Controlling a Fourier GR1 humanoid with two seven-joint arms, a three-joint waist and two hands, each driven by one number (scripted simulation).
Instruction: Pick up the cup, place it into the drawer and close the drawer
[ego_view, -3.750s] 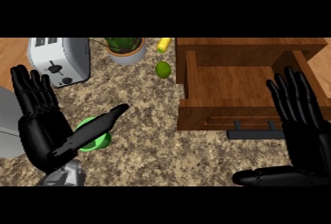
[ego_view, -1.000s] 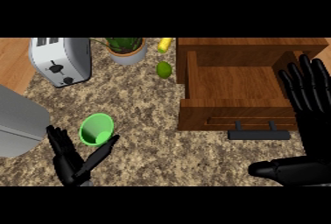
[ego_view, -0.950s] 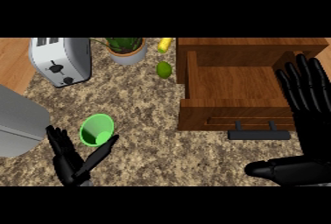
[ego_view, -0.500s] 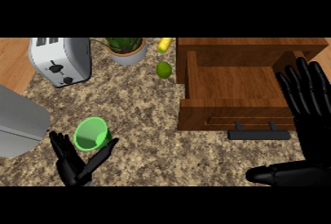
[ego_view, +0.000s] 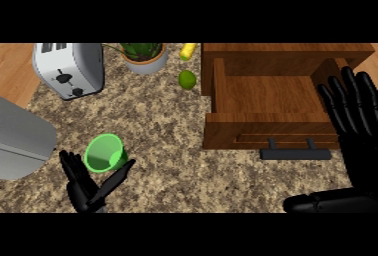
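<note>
Mostly the view is taken up by a speckled brown stone surface (ego_view: 170, 130), with a strip of wooden floor (ego_view: 13, 70) beyond its far left corner. At the back left stands a silver toaster (ego_view: 68, 69). Beside it is a potted plant (ego_view: 145, 57), then a small yellow item (ego_view: 188, 50) and a green fruit (ego_view: 187, 79) close to the drawer's left wall. A plain grey block (ego_view: 22, 140) cuts into the left edge.

The wooden drawer (ego_view: 266, 131) stands pulled open at the right, its bare floor showing. Its black handle (ego_view: 295, 154) sits on the front panel, facing the near edge.

The green cup (ego_view: 105, 152) is on the surface at the lower left, well apart from the drawer, with its open mouth towards the camera and slightly tilted. The left hand (ego_view: 90, 190) is just below it, fingers straight and thumb spread wide, so the cup's near side sits in the fork between them. Nothing is curled round the cup, and actual contact cannot be made out.

The right hand (ego_view: 360, 145) rests at the right edge by the drawer's right wall, fingers straight and pointing up, holding nothing.
</note>
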